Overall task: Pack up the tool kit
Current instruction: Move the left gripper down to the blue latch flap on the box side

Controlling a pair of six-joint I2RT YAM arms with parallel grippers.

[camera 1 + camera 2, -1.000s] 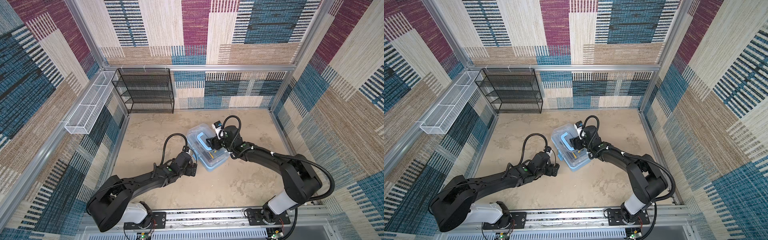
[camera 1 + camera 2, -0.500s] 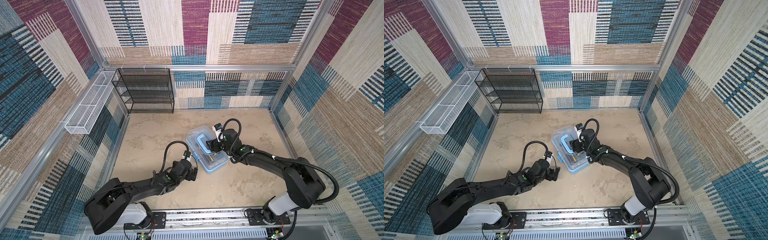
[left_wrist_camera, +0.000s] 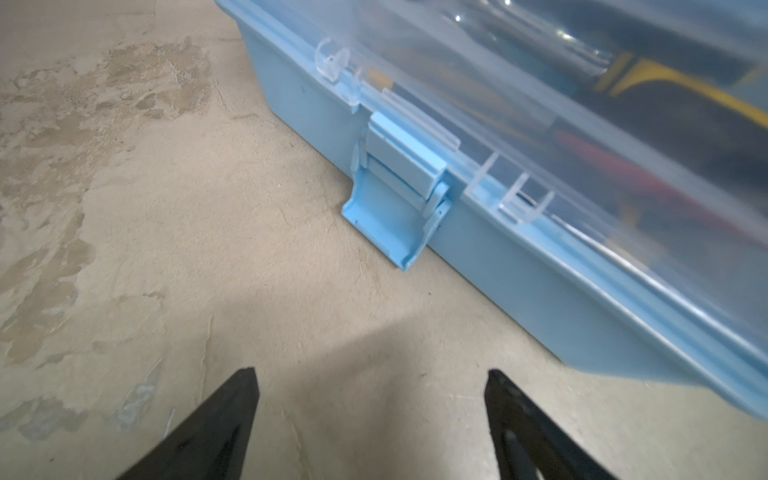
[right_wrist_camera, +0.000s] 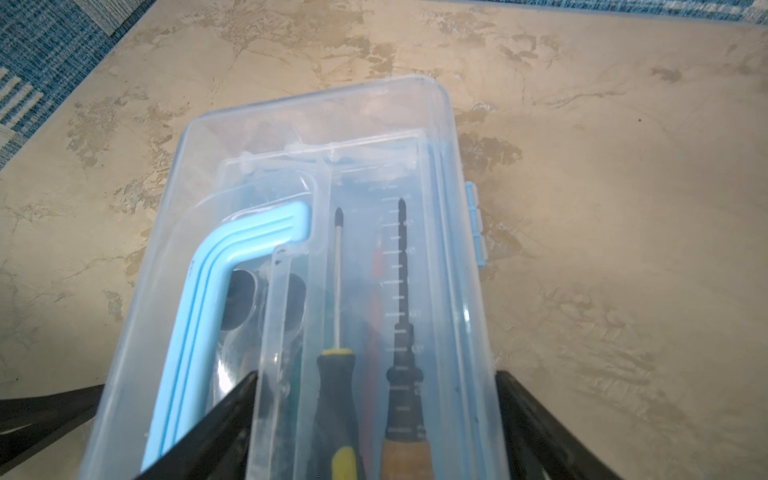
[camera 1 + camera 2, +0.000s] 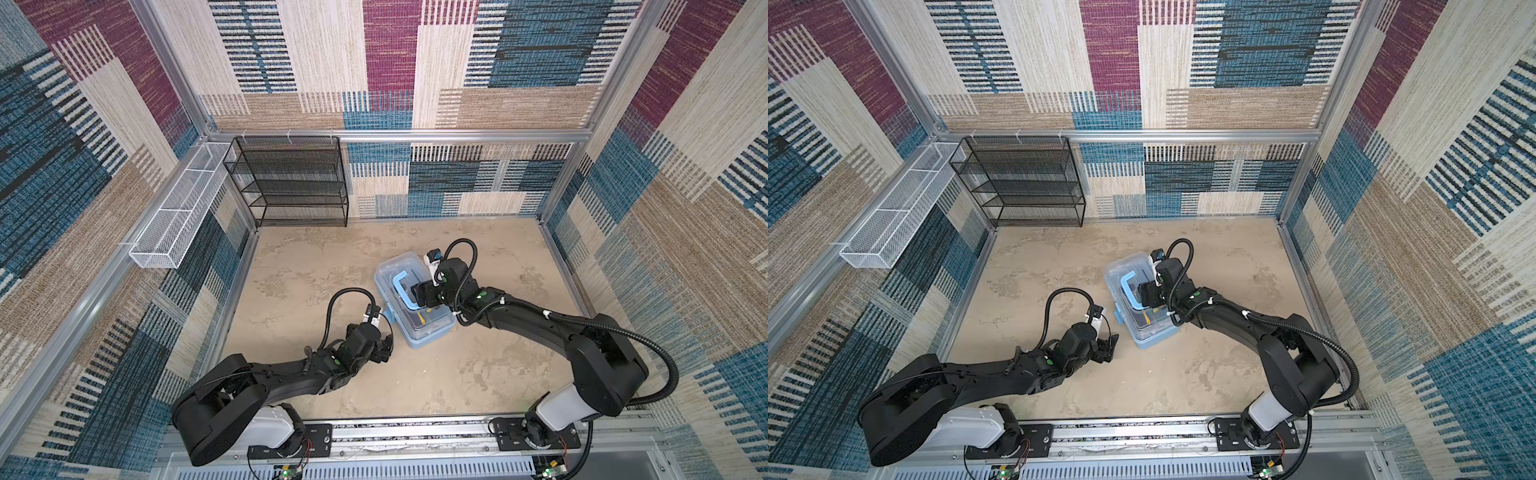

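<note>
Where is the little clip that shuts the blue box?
Find the light-blue toolbox with the clear lid on the sandy table. Halfway along its long side facing the left arm is the latch. It is the solid blue flap sticking out, unlike the see-through tabs beside it.

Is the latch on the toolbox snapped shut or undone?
Undone: in the left wrist view the latch flap juts out from the toolbox wall instead of lying flat.

L gripper [image 3: 370,372], jaws spread, just short of toolbox [image 3: 540,299] latch [image 3: 399,178].
</note>
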